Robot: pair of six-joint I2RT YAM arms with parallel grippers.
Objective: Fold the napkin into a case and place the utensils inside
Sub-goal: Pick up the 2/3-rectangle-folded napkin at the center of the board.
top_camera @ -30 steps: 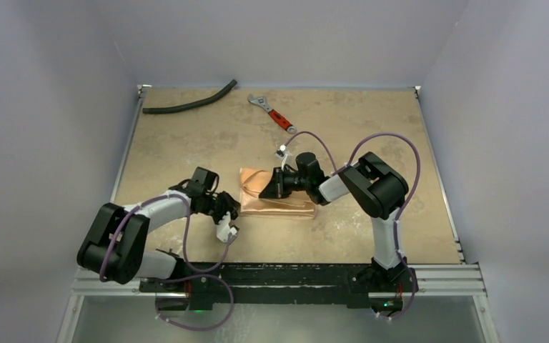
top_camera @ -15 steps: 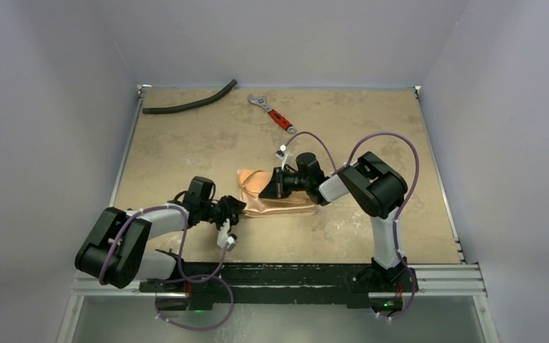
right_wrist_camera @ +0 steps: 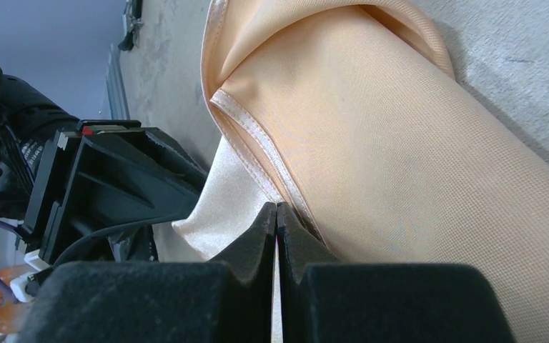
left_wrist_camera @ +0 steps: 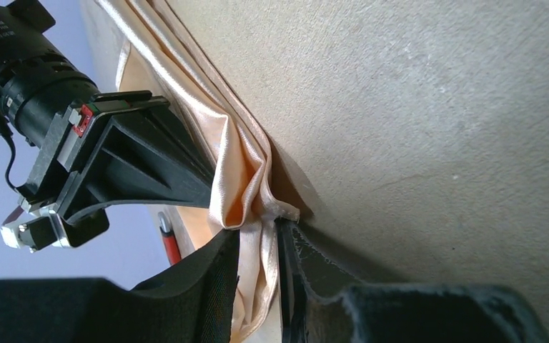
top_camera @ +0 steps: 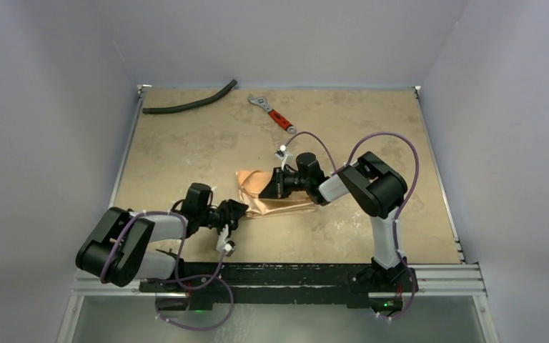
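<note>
The left gripper (left_wrist_camera: 257,282) is slightly open at the near-left edge of the napkin (top_camera: 251,180), with a fold of cloth seen passing between its fingers. The left arm is laid low along the near edge of the table (top_camera: 186,150), its forearm directed rightward. The right gripper (right_wrist_camera: 277,213) is closed on a hemmed edge, jaws pressed together, and the cloth is gathered at the tips. The right arm is bent at a raised elbow, the forearm reaching leftward over the napkin. The napkin is located mid-table, partly folded, its long axis running left to right. Its middle is hidden by the right gripper, and the layers beneath cannot be made out.
</note>
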